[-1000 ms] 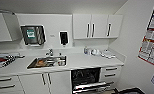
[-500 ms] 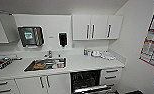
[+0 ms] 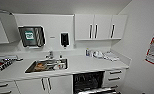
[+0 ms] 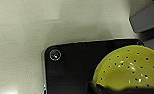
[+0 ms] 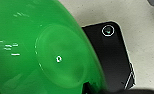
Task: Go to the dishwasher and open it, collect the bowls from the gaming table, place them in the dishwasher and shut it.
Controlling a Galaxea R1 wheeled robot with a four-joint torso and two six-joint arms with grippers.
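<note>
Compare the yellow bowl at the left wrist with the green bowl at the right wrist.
The yellow plastic bowl is dotted with small dark holes, like a colander; the green plastic bowl has a plain wall and a round flat base. The yellow bowl takes up one corner of its wrist picture; the green bowl spans most of its own. Both are bright, round and glossy.

- Green bowl (image 5: 43, 57): glossy, smooth plastic, showing bright highlights close against the right wrist.
- Yellow bowl (image 4: 129, 67): shiny plastic, pierced with small round holes, sitting close by the left wrist.
- Floor (image 4: 23, 37): looking matt, pale and finely speckled.
- Sink (image 3: 46, 65): reading as brushed metal.
- Worktop (image 3: 93, 63): appearing smooth, white and matt.
- Dishwasher (image 3: 89, 82): showing a dark interior with wire racks.
</note>
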